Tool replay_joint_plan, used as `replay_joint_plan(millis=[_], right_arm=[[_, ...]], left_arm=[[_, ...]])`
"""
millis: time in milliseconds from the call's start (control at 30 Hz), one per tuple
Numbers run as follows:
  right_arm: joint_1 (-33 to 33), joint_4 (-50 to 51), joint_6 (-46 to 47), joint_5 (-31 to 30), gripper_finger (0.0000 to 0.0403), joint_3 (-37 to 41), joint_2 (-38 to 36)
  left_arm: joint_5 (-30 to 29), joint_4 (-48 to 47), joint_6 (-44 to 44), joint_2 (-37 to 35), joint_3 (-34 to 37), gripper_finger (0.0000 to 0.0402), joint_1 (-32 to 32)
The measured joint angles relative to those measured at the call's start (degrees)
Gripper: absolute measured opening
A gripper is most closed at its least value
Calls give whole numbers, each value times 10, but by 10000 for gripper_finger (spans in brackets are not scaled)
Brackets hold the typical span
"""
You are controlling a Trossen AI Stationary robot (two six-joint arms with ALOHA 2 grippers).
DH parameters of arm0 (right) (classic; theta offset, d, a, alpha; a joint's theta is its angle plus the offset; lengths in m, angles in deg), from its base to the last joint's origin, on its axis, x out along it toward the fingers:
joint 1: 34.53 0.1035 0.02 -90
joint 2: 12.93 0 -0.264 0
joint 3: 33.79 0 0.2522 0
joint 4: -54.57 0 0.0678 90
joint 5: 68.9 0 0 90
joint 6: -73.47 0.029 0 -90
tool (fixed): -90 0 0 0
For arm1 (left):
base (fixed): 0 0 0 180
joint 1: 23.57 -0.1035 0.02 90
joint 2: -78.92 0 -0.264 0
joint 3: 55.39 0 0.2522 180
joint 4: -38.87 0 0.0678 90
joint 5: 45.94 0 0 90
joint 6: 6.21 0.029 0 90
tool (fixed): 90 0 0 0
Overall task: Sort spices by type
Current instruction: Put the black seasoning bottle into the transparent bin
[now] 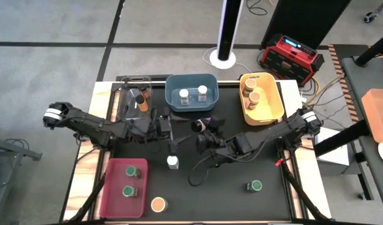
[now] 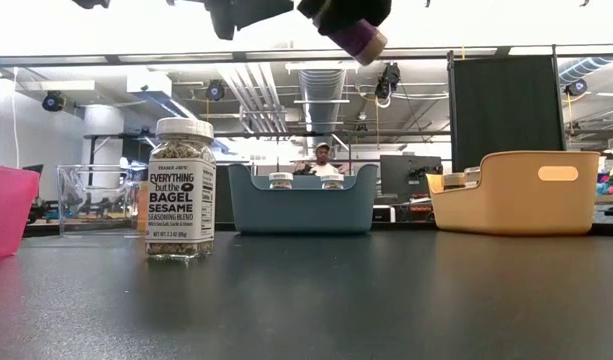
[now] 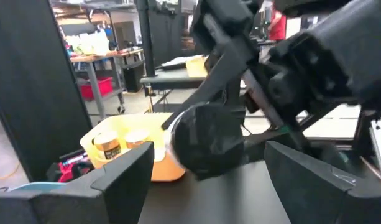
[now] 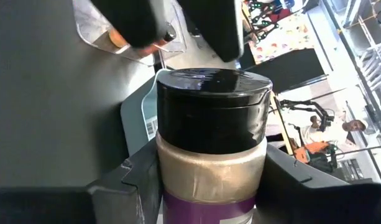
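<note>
1. Far left on the black desk (image 1: 197,187): red bin (image 1: 113,199) with two green-lidded jars (image 1: 130,181); just beside its right corner, a tan-lidded jar (image 1: 158,204) loose on the mat.
2. Behind, a clear bin (image 1: 125,100) with a dark-lidded and an orange-lidded jar; left claw (image 1: 167,127) hanging near it, fingers spread wide, nothing between them.
3. Centre: white-lidded sesame jar (image 2: 181,190) upright and alone; probably glass, rigid, slick-sided, breakable if dropped; best gripped across the body just under the lid.
4. Blue bin (image 1: 191,103) at the back with two white-lidded jars.
5. Right claw (image 1: 202,128) raised above the mat, closed halfway round a black-lidded jar (image 4: 210,134) with a purple label; grip on the body, lid free; likely light, smooth enough to slip.
6. Yellow bin (image 1: 273,106) with tan-lidded jars; lone green-lidded jar (image 1: 256,185) near the front right.
7. Mat dark, flat, matte. Beyond: open workshop, ceiling ducts, a seated person far off.
</note>
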Motion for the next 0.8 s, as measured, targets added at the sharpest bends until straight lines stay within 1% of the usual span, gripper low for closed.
replay_joint_plan(millis=[133,267,400,567,700,800], right_arm=[[0,-2,0,0,183,0,1],[0,-2,1,1,182,0,2],[0,-2,1,1,185,0,2],[0,-3,2,-1,184,0,2],[0,-3,2,1,184,0,2],[0,-3,2,1,185,-1,3]], left_arm=[[0,19,0,10,0,290,-2],[0,48,5,36,0,290,-5],[1,88,8,46,0,290,-9],[2,99,6,55,0,290,-21],[28,117,3,74,0,290,-22],[28,118,7,94,-16,290,-22]])
